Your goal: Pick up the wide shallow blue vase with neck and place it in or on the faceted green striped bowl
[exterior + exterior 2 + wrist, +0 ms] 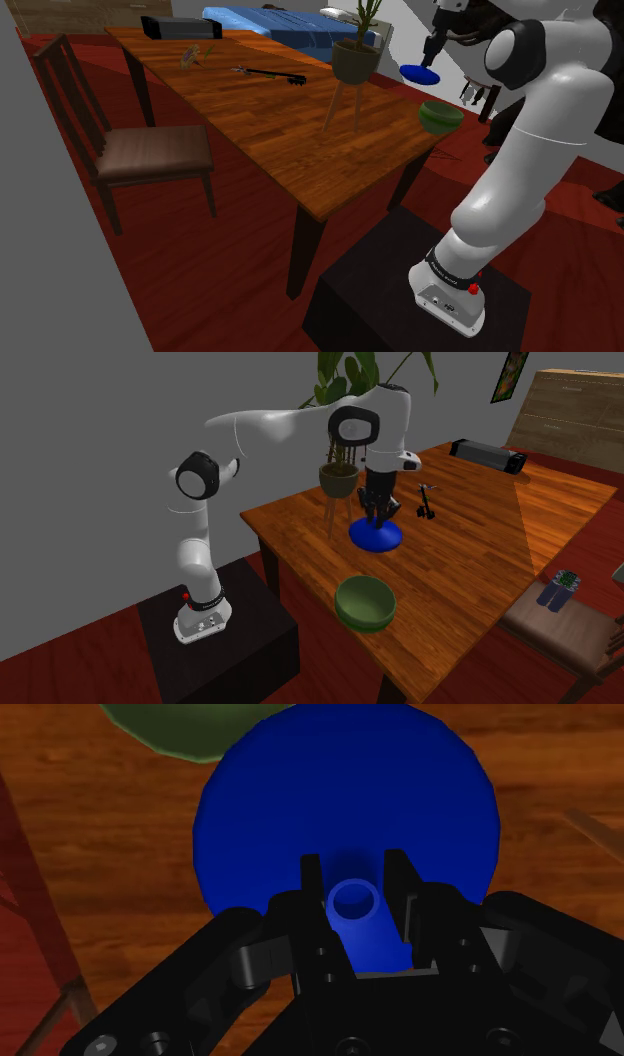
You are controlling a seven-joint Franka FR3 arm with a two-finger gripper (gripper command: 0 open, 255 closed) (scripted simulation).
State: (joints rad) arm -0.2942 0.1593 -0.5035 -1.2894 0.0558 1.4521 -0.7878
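The blue vase point(418, 72) point(376, 535) is a wide, flat dish with a short tubular neck point(355, 904) standing up from its middle. My gripper point(430, 50) point(378, 512) point(355, 889) points straight down and is shut on that neck, one black finger on each side. In the shoulder view the vase seems to hang a little above the wooden table point(270, 130). The faceted green bowl point(439, 116) point(364, 602) point(190, 729) stands near the table's corner by the stand, a short way from the vase and apart from it.
A potted plant on a wooden tripod point(354, 58) point(339, 480) stands close beside the vase. Farther along the table lie a black tool point(270, 73) point(427, 500) and a black box point(180, 27) point(486, 454). A chair point(130, 150) stands at the table's long side.
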